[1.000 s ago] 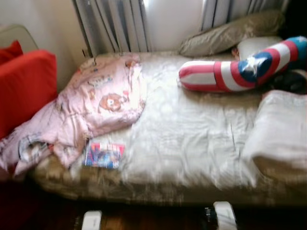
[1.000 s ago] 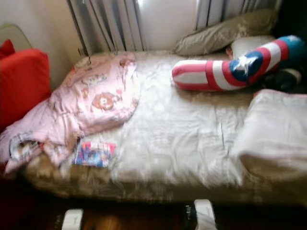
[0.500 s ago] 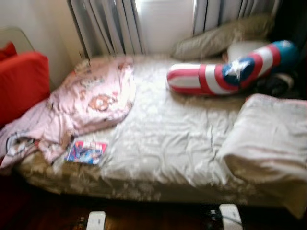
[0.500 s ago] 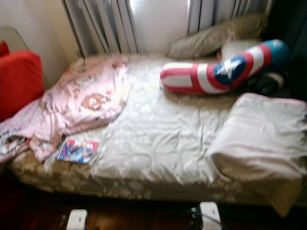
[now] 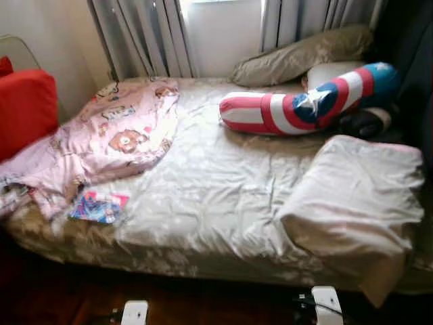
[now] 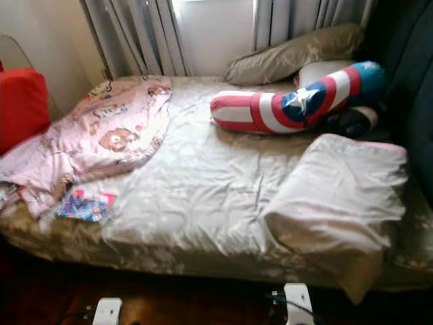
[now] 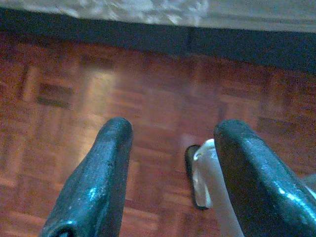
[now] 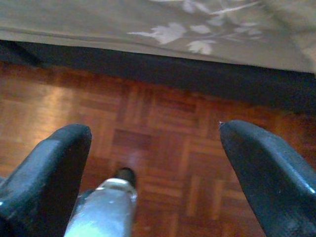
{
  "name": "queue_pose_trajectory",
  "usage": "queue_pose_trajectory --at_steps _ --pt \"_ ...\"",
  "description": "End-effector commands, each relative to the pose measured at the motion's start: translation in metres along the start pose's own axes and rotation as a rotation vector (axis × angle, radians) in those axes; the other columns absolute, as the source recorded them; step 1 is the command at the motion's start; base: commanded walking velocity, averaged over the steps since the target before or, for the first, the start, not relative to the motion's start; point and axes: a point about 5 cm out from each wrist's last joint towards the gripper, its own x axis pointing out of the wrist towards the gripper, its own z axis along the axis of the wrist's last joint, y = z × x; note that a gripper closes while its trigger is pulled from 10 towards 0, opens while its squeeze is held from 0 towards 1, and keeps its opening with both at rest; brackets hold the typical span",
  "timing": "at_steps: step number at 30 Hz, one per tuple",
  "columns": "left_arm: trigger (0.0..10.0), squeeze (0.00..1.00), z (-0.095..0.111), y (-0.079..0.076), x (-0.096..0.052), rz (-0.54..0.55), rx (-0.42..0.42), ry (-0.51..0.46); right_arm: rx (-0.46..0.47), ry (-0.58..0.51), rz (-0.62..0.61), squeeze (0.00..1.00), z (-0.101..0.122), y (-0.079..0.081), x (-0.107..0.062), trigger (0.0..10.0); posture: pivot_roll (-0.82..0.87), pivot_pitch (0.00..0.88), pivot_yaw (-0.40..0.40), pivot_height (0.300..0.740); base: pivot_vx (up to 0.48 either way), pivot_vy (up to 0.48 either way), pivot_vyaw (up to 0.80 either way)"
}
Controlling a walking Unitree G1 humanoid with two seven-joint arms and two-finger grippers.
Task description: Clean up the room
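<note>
A bed [image 5: 203,203] with a beige floral cover stands before me. A crumpled pink cartoon-print blanket [image 5: 101,139] lies on its left part, hanging over the left edge. A small colourful booklet [image 5: 98,206] rests near the front left edge, just below the blanket. A red, white and blue star-patterned bolster [image 5: 304,101] lies across the far right. A folded beige quilt [image 5: 358,196] sits at the right front. My left gripper [image 7: 173,182] and right gripper [image 8: 153,182] both hang open over the parquet floor [image 8: 148,123] by the bed's edge, holding nothing.
Two pillows [image 5: 304,54] lean at the bed's head under the curtained window [image 5: 216,34]. A red cushion or chair [image 5: 24,108] stands at the left. My two grippers [image 5: 135,313] show over the dark floor in front of the bed.
The whole picture has shifted left and sharpened, so the camera has turned right; more of the folded quilt shows. Nothing on the bed has moved.
</note>
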Motion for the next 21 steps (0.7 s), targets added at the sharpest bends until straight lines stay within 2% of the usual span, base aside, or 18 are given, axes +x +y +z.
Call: queue_pose_trajectory --at_steps 1,11,21 --pt "10.0 0.0 -0.004 0.0064 -0.0019 0.013 0.01 0.014 0.016 0.002 0.02 0.0 -0.0003 0.0081 0.0009 10.0 0.03 0.0 0.057 0.713 0.0 -0.319 0.0" --pt "10.0 0.0 -0.0027 0.006 -0.0016 0.011 0.011 0.006 0.014 -0.001 0.021 0.0 -0.0002 0.0079 0.0008 10.0 0.02 0.0 0.061 0.713 0.0 -0.317 0.0" --pt "10.0 0.0 -0.0099 0.0071 -0.0042 0.008 -0.007 0.026 0.011 0.008 0.022 0.0 -0.006 0.0086 -0.0004 10.0 0.0 0.0 0.079 0.713 0.0 0.0 0.0"
